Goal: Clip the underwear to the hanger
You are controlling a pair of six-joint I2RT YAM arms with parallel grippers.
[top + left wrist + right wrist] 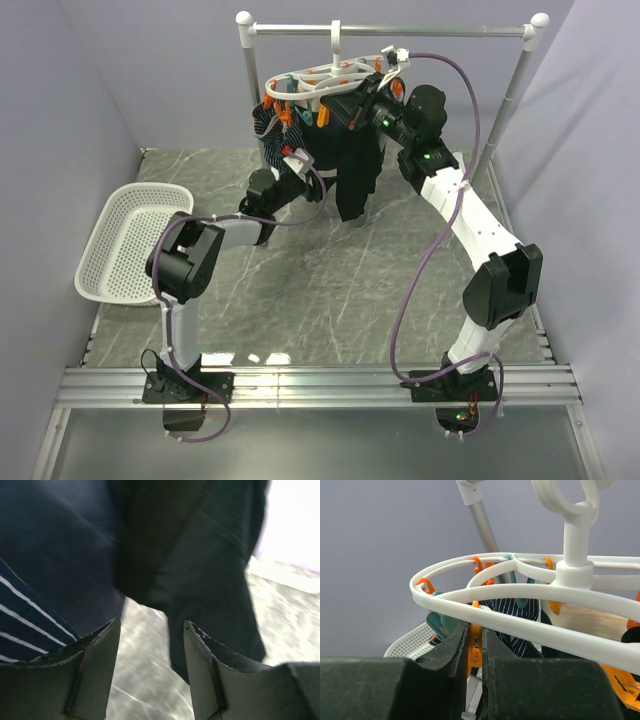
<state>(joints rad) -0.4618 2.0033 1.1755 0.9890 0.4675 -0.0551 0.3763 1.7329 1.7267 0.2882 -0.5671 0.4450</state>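
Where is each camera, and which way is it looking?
Top external: high behind the bases, looking down at the table; left arm and right arm show.
Left wrist: looks past the open left gripper at the underwear.
Right wrist: looks along the right gripper, pinching an orange peg, at the hanger.
Shared: top and right wrist both show the hanger.
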